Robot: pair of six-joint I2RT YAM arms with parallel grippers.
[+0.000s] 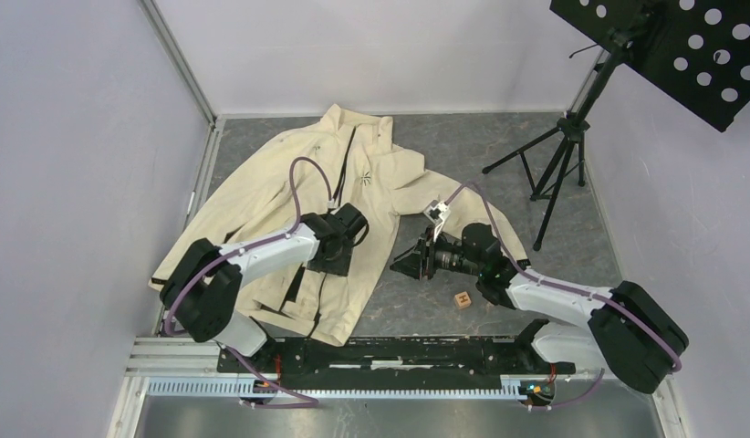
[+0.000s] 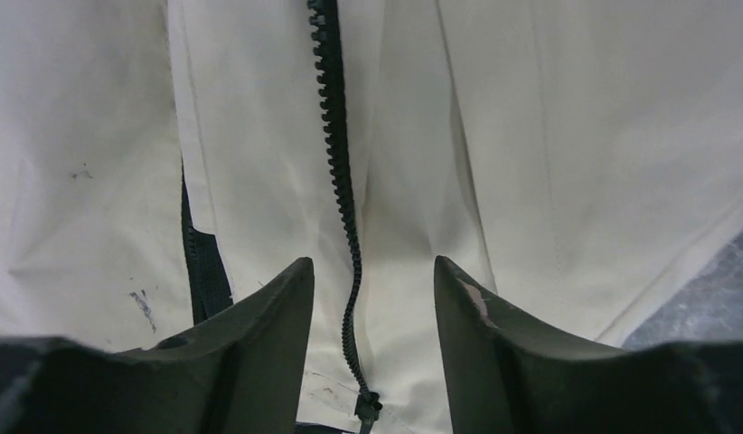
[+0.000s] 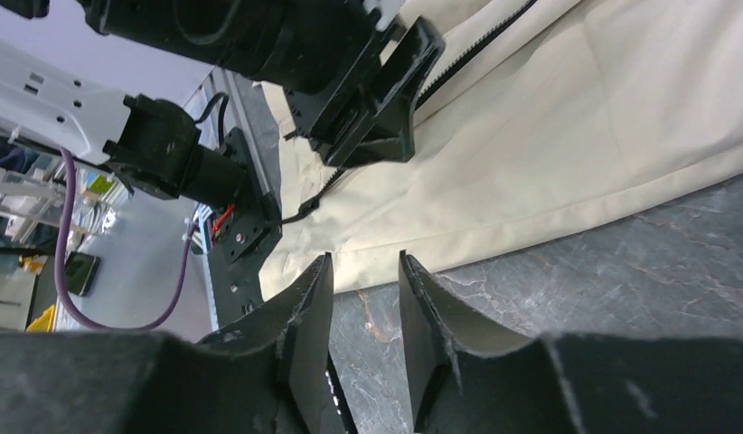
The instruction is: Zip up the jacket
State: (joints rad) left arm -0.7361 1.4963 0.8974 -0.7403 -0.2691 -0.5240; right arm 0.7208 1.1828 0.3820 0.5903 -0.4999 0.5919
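Left gripper (image 2: 372,271): your jaws stand apart, low over the front of the jacket, one on each side of the zipper (image 2: 336,136) and clamped on nothing
Right gripper (image 3: 363,262): your jaws show only a narrow gap, with bare table (image 3: 621,271) between them; it sits just off the jacket's right side edge and holds nothing
Hem end: a small dark piece (image 2: 368,407) sits at the near end of the tooth line, between your left fingers (image 2: 277,307); it may be the slider, but you cannot tell from here
Front opening: beside the tooth line a strip of black lining (image 2: 203,267) shows, so judge the front as not closed at this height
Jacket (image 1: 289,192): it lies flat on the left half of the table, hem toward the near edge, one sleeve along the left edge, collar toward the far edge
Chest and collar: from above, the dark line runs up to the collar with the panels looking parted there
Done so far: as far as you can see, only the approach; both grippers are at the hem end
Left to do: take hold of the slider, steady the hem, and run the zip up toward the far edge, which is nearly the whole job
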